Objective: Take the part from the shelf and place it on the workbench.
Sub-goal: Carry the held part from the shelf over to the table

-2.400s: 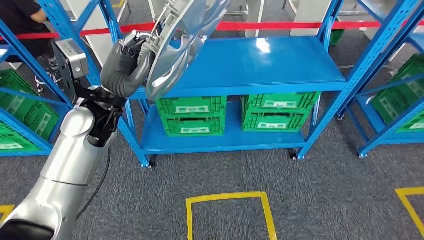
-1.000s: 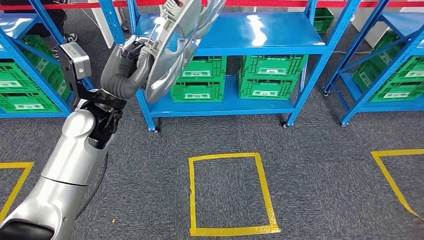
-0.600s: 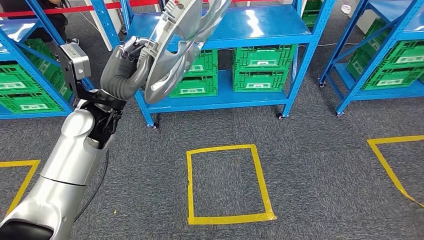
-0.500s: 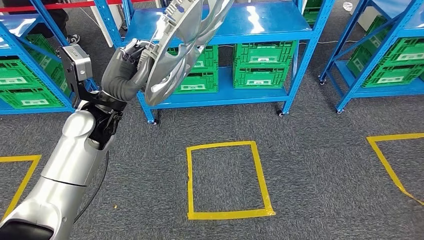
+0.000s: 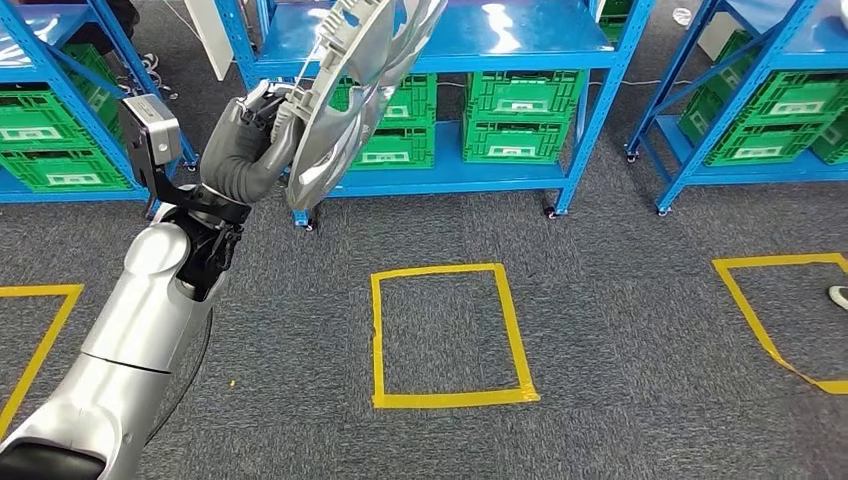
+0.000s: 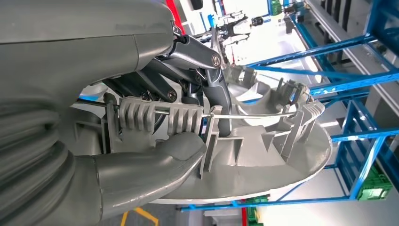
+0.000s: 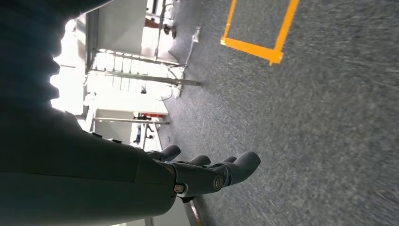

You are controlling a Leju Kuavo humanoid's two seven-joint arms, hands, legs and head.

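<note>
From the head view you see the left hand (image 5: pixel 250 135) raised in front of the shelf (image 5: pixel 455 35), gripping the part (image 5: pixel 355 95), a silver wheel cover held up on edge and tilted, its rim crossing the shelf's blue top deck. Green crates (image 5: pixel 520 115) sit on the lower deck behind it, and a yellow tape square (image 5: pixel 378 330) marks the grey carpet (image 5: pixel 620 350) in front of you (another one lies off to the right).

Your left wrist view looks at the part's (image 6: pixel 263 155) ribbed back: the thumb (image 6: pixel 155 162) presses under the rim while the dark fingers (image 6: pixel 214 92) clamp over a wire ring, so the hold is firm.

On your right wrist view, the right hand (image 7: pixel 207 176) hangs over the carpet, fingers stretched out loosely and apart, holding nothing.
</note>
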